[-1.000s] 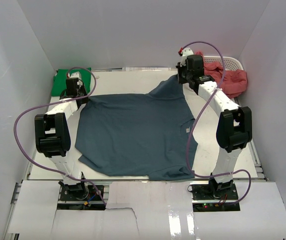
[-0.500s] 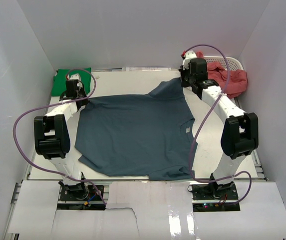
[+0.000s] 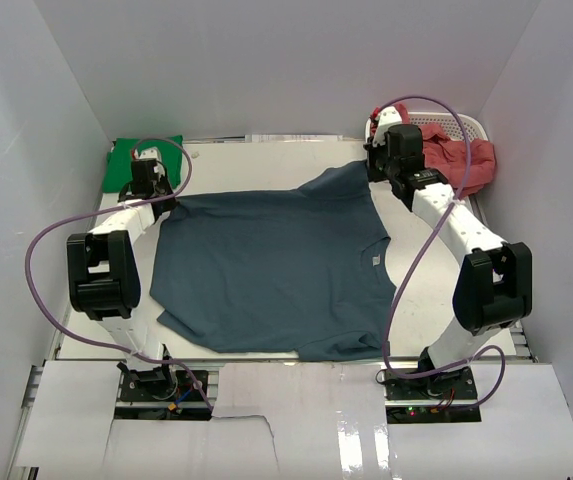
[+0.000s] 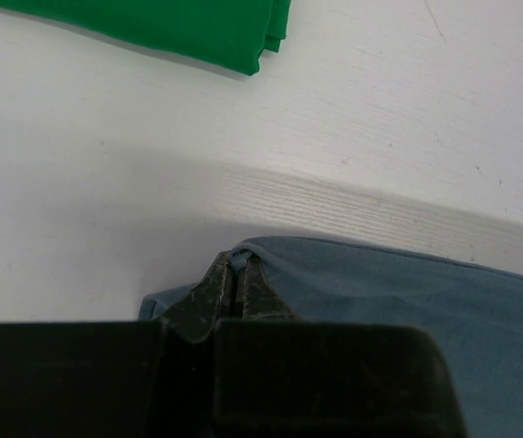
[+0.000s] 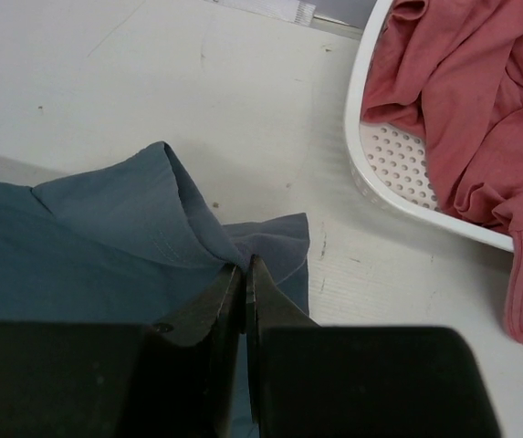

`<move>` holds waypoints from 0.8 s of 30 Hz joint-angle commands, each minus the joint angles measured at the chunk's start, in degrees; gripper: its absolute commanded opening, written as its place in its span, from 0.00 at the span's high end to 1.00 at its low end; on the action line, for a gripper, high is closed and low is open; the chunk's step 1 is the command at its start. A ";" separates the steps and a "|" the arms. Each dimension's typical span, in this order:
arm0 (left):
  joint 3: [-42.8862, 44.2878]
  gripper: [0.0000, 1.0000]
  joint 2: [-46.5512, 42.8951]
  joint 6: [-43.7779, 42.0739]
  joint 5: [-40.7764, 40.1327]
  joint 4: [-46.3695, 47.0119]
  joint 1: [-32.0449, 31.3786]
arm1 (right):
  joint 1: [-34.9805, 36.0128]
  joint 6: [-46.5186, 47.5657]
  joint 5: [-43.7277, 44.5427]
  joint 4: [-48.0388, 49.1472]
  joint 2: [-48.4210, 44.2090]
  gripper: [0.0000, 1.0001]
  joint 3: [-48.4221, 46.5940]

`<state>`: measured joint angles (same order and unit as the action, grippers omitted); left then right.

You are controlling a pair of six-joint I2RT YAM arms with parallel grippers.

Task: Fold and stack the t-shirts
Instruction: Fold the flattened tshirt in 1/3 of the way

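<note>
Blue shirt (image 3: pixel 276 270) spread flat, centre frame.
Left gripper (image 4: pixel 235 266) pinches its upper-left corner; right gripper (image 5: pixel 245 266), its upper-right.

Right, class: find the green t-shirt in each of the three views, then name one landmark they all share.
Top external: the green t-shirt is at the upper left of the picture.
Left wrist: it runs along the top edge, left of centre.
Right wrist: not in it.
Shared landmark: the slate blue t-shirt, which shows in all three views.
</note>
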<state>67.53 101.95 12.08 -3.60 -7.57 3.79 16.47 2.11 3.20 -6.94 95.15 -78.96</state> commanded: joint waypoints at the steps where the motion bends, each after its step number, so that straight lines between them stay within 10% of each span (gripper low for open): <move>1: -0.20 1.00 -5.18 0.32 0.25 -0.42 0.16 | -0.21 -0.44 0.14 2.90 -3.74 0.92 1.17; 24: -4.24 1.00 -9.76 0.58 -0.10 -2.80 0.16 | 3.65 -1.23 1.98 2.02 -13.67 0.92 10.05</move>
<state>63.86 95.68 12.51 -2.66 -9.91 3.79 19.18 1.54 3.68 -6.39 84.90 -69.47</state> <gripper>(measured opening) 0.028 0.081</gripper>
